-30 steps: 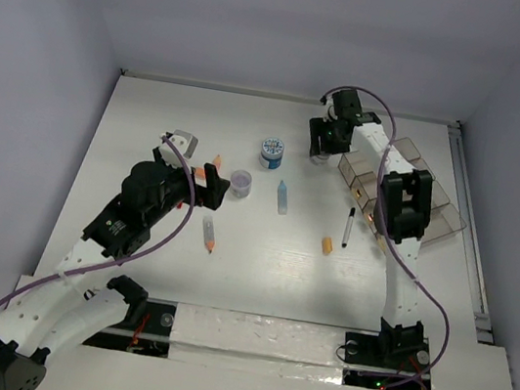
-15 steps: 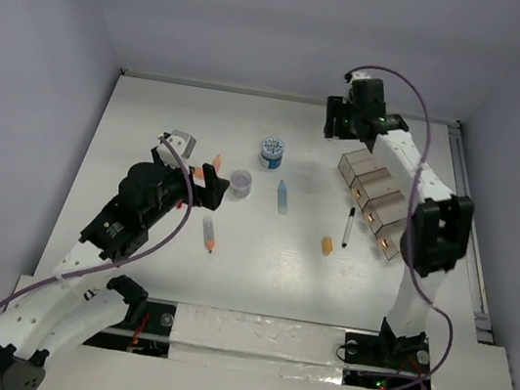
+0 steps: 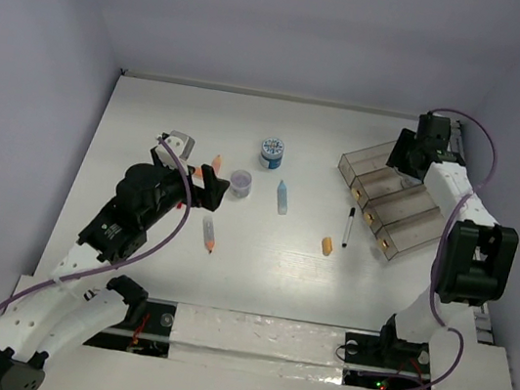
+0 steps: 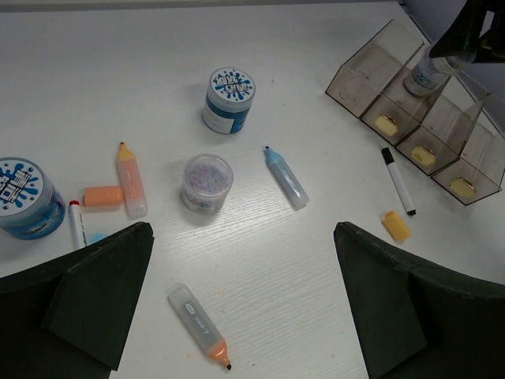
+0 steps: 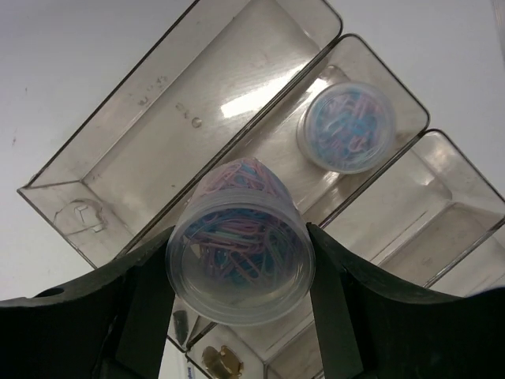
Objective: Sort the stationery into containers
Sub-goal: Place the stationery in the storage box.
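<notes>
My right gripper (image 5: 241, 272) is shut on a clear jar of coloured paper clips (image 5: 241, 249) and holds it above the smoky divided tray (image 5: 134, 118). A second clip jar (image 5: 347, 126) stands in a tray compartment. In the top view the right gripper (image 3: 408, 155) is over the tray's (image 3: 405, 218) far end. My left gripper (image 4: 245, 308) is open and empty above a grey-and-orange marker (image 4: 199, 325). Ahead of it lie a clip jar (image 4: 207, 181), a blue-lidded jar (image 4: 229, 99), a light-blue marker (image 4: 286, 177), an orange marker (image 4: 130, 178), a black pen (image 4: 398, 180) and an orange stub (image 4: 397, 225).
Another blue-lidded jar (image 4: 24, 197), a red-tipped marker (image 4: 76, 223) and an orange cap (image 4: 102, 196) lie at the left. Small brass items sit at the tray's near ends (image 4: 426, 155). The table ends in white walls at the back and both sides.
My right arm has swung from left of the tray to over its far right end, carrying the clip jar. The left arm has hardly moved.
</notes>
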`<state>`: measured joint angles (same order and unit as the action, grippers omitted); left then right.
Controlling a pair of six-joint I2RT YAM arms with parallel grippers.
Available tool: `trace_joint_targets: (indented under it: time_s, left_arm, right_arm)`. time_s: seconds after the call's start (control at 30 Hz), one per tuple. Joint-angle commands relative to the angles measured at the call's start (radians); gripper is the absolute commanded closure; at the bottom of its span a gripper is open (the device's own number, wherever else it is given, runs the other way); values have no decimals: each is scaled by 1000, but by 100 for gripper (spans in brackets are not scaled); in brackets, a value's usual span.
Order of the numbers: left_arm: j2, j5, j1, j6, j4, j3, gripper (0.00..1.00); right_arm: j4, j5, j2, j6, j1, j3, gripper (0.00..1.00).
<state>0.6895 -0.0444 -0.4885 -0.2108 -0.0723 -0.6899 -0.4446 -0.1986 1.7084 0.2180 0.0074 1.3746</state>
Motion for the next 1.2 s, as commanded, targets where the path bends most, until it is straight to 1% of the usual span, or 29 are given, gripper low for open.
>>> trace_joint_targets:
  time_s: [0.0,0.23,0.47,0.73,0.83,0.97,1.0,1.1,1.17]
  left_arm:
    - [-16,-8,5,4,37,-43,1]
    - [-13,-8,5,2,37,-43,1]
    - [-10,-11,5,2,39,-43,1]
    - [-10,-11,5,4,39,-42,1]
    - [-10,-11,5,2,39,-42,1]
    - [-8,-11,5,2,39,-42,1]
    - [-8,-11,5,2,39,-42,1]
    - [-8,-11,5,4,40,-42,1]
    - [-7,-9,5,4,39,-43,1]
  right_arm:
    - [38,10,5,14,-1,29,56]
    - [11,12,62,14,-11,49,54]
    - [0,-7,57,21,-20,32,54]
    - [-20,5,95,24,-29,41,51]
    - [-25,-2,102,24,-29,43,46]
    - [-28,-18,100,27,-29,49,25]
    - [-28,-19,99,27,-29,52,16]
    - [-20,-15,83,23,-29,57,5]
    - [-20,8,73,18,-29,60,2]
